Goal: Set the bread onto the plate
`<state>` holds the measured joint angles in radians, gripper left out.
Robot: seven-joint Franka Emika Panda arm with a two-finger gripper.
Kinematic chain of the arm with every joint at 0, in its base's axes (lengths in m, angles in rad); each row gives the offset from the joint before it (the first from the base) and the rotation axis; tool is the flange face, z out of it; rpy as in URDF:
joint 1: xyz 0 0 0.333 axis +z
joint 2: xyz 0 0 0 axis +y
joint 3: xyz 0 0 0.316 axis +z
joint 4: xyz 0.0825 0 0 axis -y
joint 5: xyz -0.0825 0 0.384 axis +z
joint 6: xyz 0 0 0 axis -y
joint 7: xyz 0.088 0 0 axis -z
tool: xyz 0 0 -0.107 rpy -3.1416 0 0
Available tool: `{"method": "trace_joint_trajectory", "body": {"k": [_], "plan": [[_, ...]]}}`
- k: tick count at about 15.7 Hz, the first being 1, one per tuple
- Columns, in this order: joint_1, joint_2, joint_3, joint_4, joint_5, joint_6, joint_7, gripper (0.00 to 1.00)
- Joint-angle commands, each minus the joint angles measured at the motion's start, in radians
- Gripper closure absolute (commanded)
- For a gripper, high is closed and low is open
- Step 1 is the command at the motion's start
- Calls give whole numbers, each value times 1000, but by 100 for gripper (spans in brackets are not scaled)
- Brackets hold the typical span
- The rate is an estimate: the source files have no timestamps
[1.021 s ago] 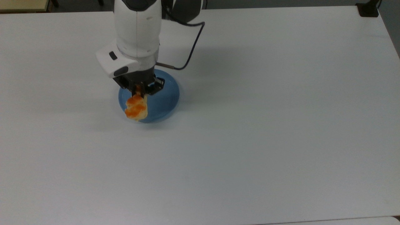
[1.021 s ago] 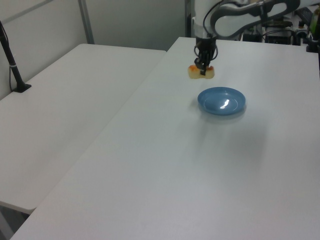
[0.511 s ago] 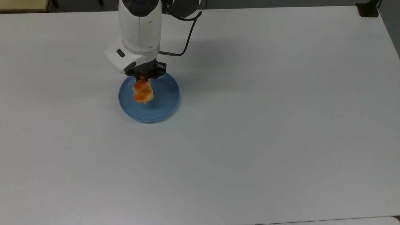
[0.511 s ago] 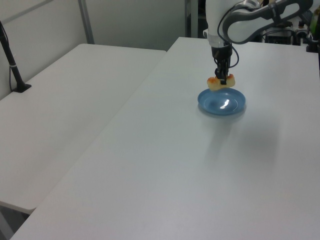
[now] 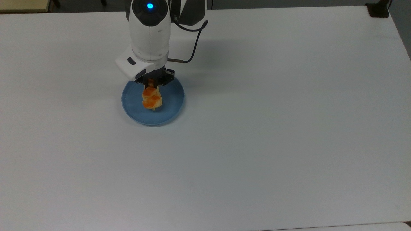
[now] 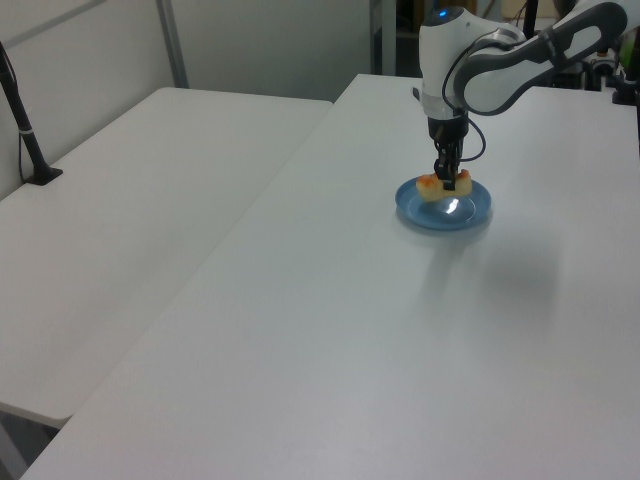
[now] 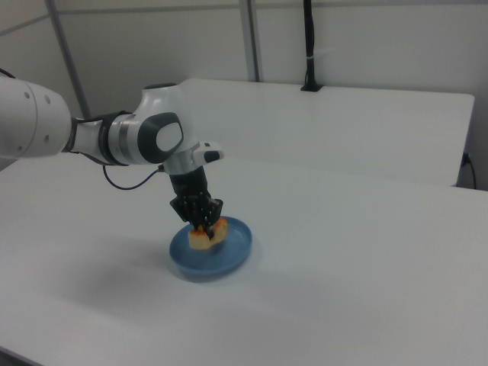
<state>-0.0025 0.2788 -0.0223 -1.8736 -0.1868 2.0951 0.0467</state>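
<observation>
Setting: white tabletop (image 5: 273, 128) filled the top view, with a second white table (image 6: 140, 230) abutting it on the left view's left and pale wall panels behind.
Arm: white Panda arm (image 5: 149, 29) reached down from the far edge, a black cable (image 5: 192, 45) looping off its wrist.
Plate: light blue plate (image 5: 173, 107) lay directly under the jaws, flat on the tabletop, its rim showing on all sides around the bread.
Gripper: gripper (image 7: 203, 222) pointed straight down over the plate's far half, its jaws pinching the bread around its middle.
Bread: bread (image 5: 151, 98) extended from the jaws towards the plate's centre, orange patches uppermost; in the left view (image 6: 444, 186) and the right view it sat low inside the rim, touching the plate or just above it, which of the two could not be told.
Change: a second before, the bread hung clearly above the table beside the plate's edge; half a second before, it hung over the plate; at this moment it had come down into the plate's bowl, more nearly centred.
Meaning for the task: carrying appeared finished and placement nearly so; judged from this, the remaining step was to part the jaws and lift clear.
Risk: a release while the bread was not yet resting might let it roll towards the rim.
</observation>
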Motion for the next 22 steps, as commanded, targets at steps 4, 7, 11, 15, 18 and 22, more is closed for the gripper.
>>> {"method": "trace_joint_trajectory", "body": {"k": [4,7,11,15,18,22], "plan": [[6,0,1,-21,-16,26,-11,0],[7,3,1,-19,-16,25,-8,0],[-1,-12,1,-4,-8,0,-2,0],[-13,-91,1,127,7,-215,33,0],[-66,-134,-1,299,105,-433,65,0],[-79,-256,-13,300,116,-448,59,0]]}}
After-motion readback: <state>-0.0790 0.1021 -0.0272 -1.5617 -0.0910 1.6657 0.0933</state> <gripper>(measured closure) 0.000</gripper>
